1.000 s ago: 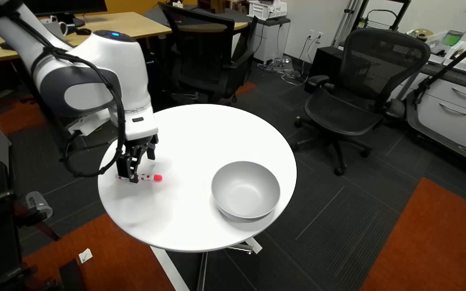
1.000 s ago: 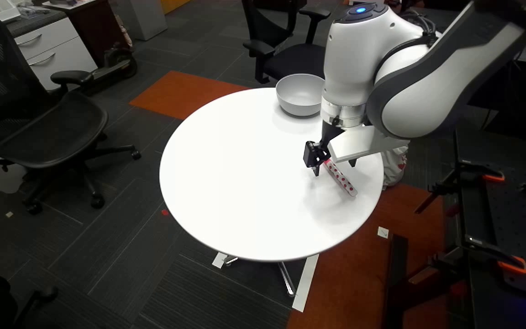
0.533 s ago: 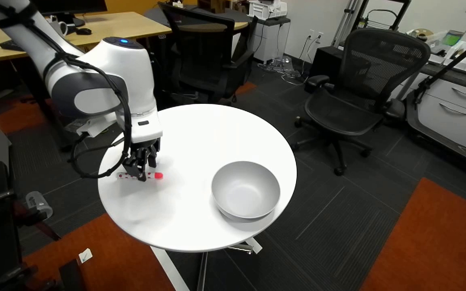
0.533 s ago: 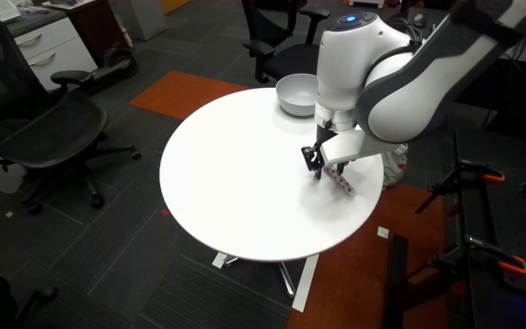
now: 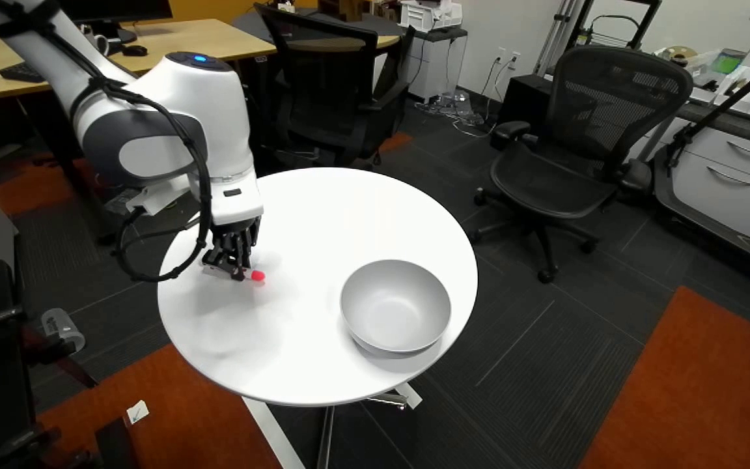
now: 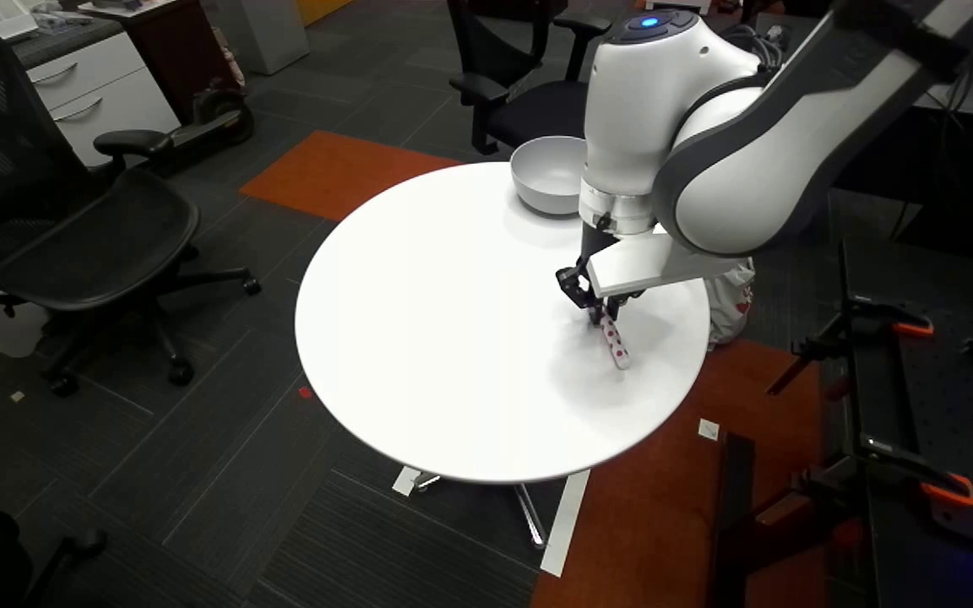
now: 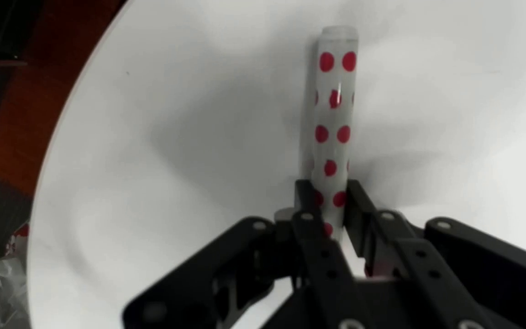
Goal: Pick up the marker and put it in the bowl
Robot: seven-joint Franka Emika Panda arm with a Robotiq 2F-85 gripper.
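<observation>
A round white surface [image 5: 349, 215] stands on the dark floor [image 5: 544, 352]. A big white robot arm [image 5: 186, 130] reaches over the surface and bends down. In an exterior view, a black chair [image 5: 580, 163] stands near the surface. A plain grey bowl [image 6: 547, 173] sits upright on the surface, close to its edge. In an exterior view, the arm hides a bit of the bowl. The black pincer [image 7: 330, 201] points down, low over the surface. It is clamped on the marker [image 7: 336, 116], with one of its two fingers [image 7: 306, 197] pressing on each side. The marker is a thin white stick with red dots, and it is red at one end. It is well apart from the bowl. I cannot tell if the marker touches the surface.
</observation>
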